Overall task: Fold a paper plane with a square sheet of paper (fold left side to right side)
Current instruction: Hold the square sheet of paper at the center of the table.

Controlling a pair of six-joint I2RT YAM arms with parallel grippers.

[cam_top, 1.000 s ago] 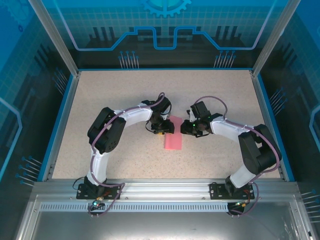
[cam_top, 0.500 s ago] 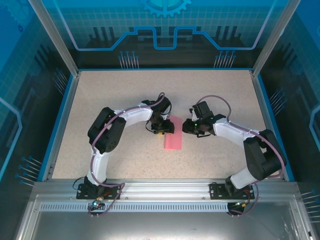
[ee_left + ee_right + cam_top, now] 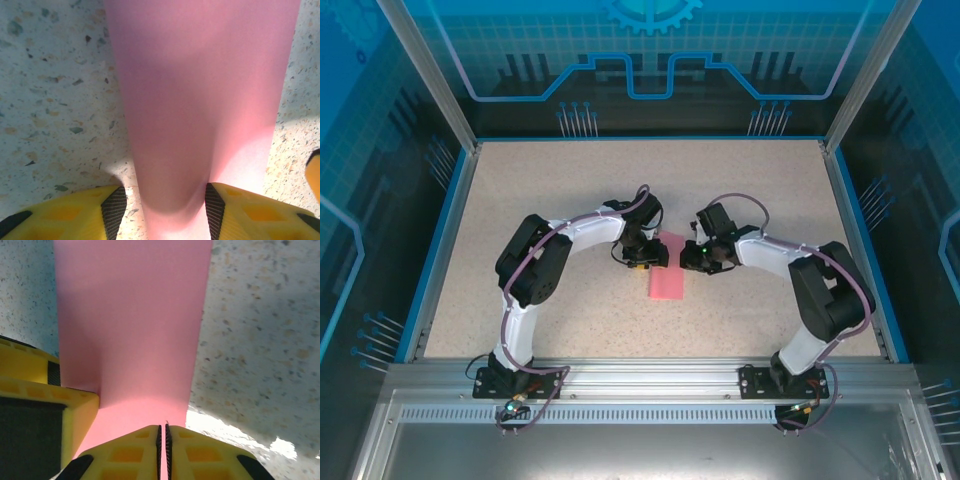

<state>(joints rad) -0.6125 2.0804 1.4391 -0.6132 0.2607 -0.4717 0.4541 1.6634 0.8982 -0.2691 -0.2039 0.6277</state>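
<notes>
The square sheet of paper (image 3: 666,281) lies mid-table as a narrow pink strip, doubled over. My left gripper (image 3: 645,257) is at its left edge, my right gripper (image 3: 687,258) at its right edge. In the left wrist view the paper (image 3: 200,90) bulges up in a soft rounded fold between the left gripper's (image 3: 166,210) open jaws; the right pad touches it, the left pad stands off. In the right wrist view my right gripper (image 3: 162,432) is shut, its tips down on the flat paper (image 3: 130,315). The other gripper's yellow finger (image 3: 45,390) stands beside it.
A speckled beige table (image 3: 570,190) with a raised blue rim (image 3: 448,230) carries everything. Both arms bend inward from their bases at the near edge, elbows out to the sides.
My right jaws have closed to a slit over the paper, after the right wrist shifted slightly away and came back. The left gripper and the paper have stayed put.
</notes>
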